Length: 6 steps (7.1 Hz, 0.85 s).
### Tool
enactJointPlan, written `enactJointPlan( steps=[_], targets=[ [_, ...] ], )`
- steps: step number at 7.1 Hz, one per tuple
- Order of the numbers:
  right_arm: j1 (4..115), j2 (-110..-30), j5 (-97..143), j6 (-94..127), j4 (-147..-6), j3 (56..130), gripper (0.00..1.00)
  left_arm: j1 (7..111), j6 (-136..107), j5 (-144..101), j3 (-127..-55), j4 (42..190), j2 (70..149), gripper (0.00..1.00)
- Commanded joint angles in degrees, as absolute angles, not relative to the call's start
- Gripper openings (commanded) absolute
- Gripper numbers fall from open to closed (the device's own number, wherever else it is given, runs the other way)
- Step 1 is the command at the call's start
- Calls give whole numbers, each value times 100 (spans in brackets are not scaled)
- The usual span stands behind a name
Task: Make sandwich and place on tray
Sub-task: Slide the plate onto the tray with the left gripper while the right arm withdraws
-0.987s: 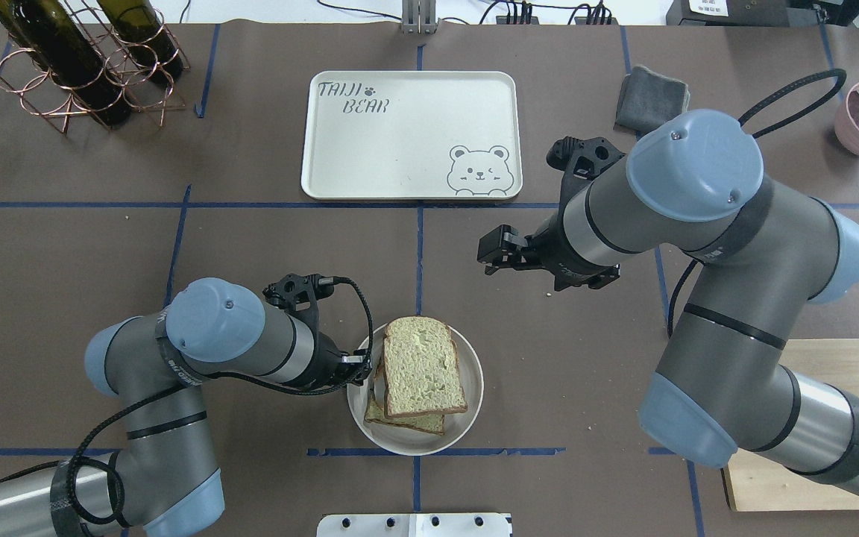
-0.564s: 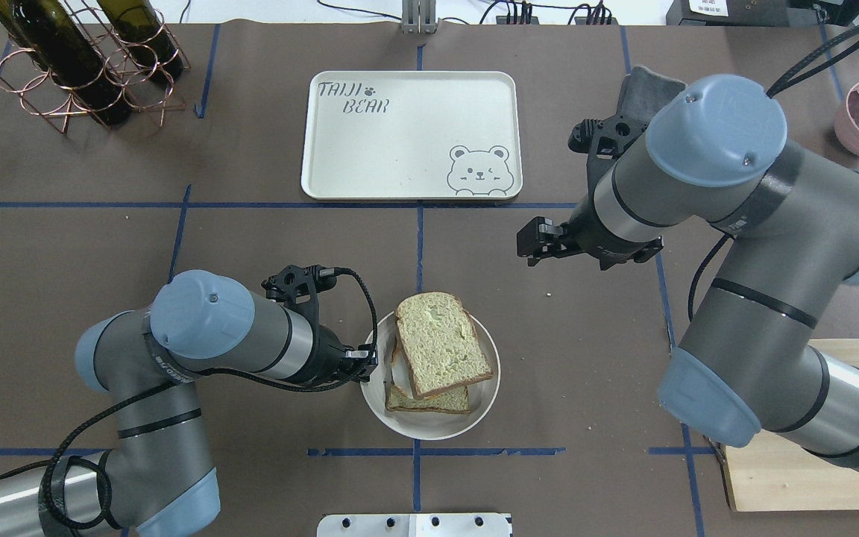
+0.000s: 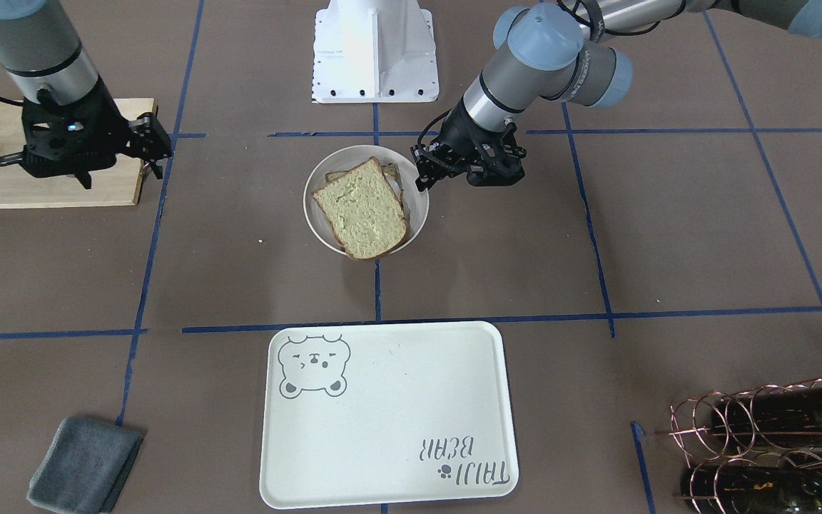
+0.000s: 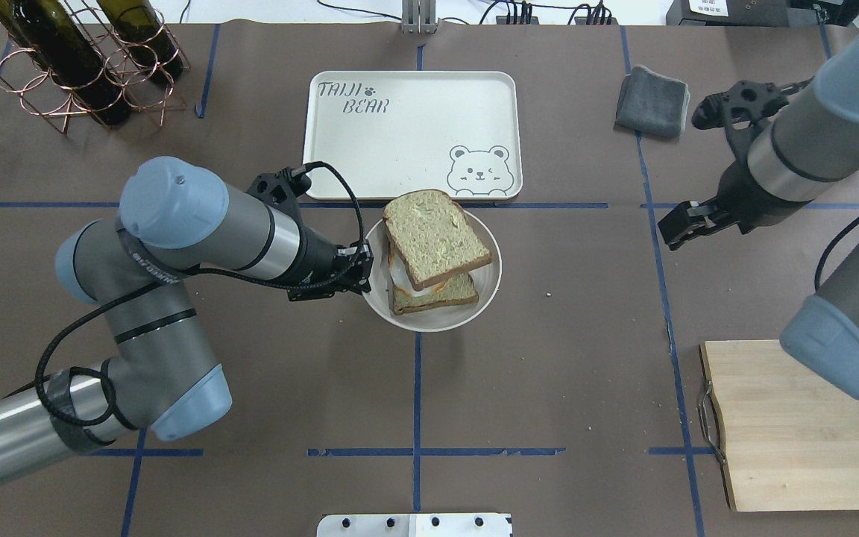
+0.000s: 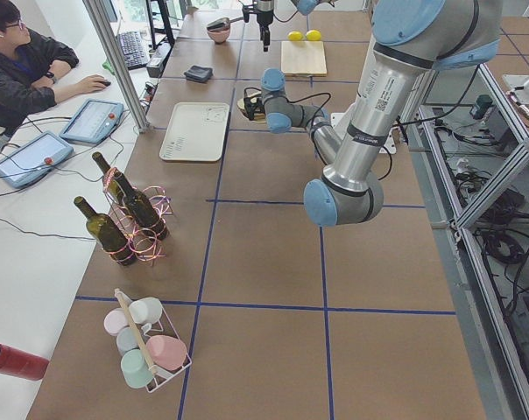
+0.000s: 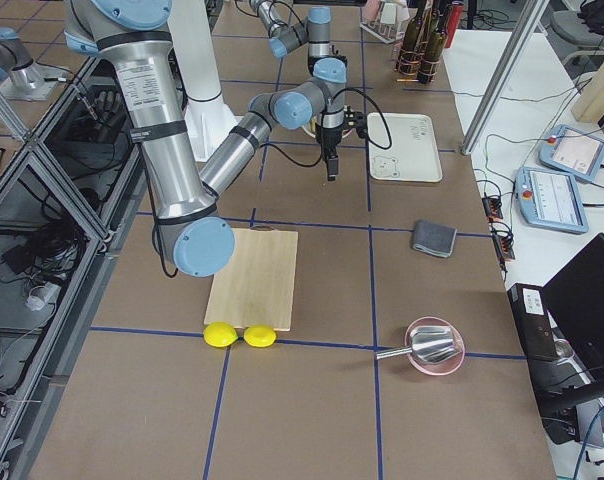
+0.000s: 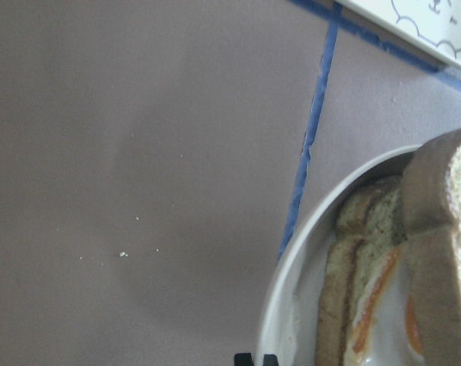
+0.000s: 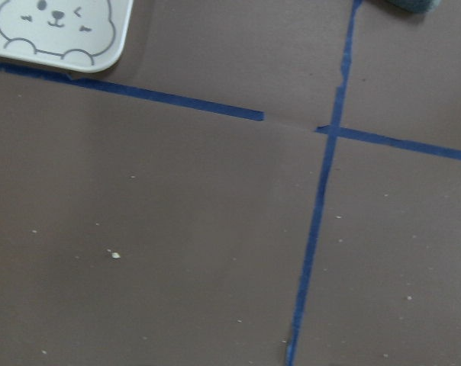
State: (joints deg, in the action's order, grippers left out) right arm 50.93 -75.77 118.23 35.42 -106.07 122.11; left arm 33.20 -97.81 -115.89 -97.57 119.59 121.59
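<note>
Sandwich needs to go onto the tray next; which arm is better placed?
Left: the left pincer grips the rim of the dish holding the sandwich, beside the tray; the right pincer hangs empty, far off.

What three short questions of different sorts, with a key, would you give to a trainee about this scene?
1. Choose one. What does the left gripper grip? A: the wooden board. B: the rim of the white dish. C: the grey cloth.
2. True or false: the sandwich already lies on the tray.
3. Fill in: between the sandwich's two bread slices shows a fried ___.

Key: 1 B. 2 false: the sandwich sits in the white dish and the tray is bare. 3 egg.
</note>
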Motion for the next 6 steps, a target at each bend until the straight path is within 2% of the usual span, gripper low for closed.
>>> enactJointPlan(
  steps=[1, 4, 6],
  targets=[
    [6016, -8041, 12128, 2019, -10591, 11981, 100, 3777, -10719, -11602, -8584, 12040, 12978, 0],
    [7151, -8288, 12830, 373, -10556, 11199, 100, 4052, -11704, -11053, -7150, 12856, 13455, 0],
    [7670, -8411, 12999, -418, -10556, 10795, 100, 4052, -11742, -10969, -6655, 13226, 13561, 0]
  ],
)
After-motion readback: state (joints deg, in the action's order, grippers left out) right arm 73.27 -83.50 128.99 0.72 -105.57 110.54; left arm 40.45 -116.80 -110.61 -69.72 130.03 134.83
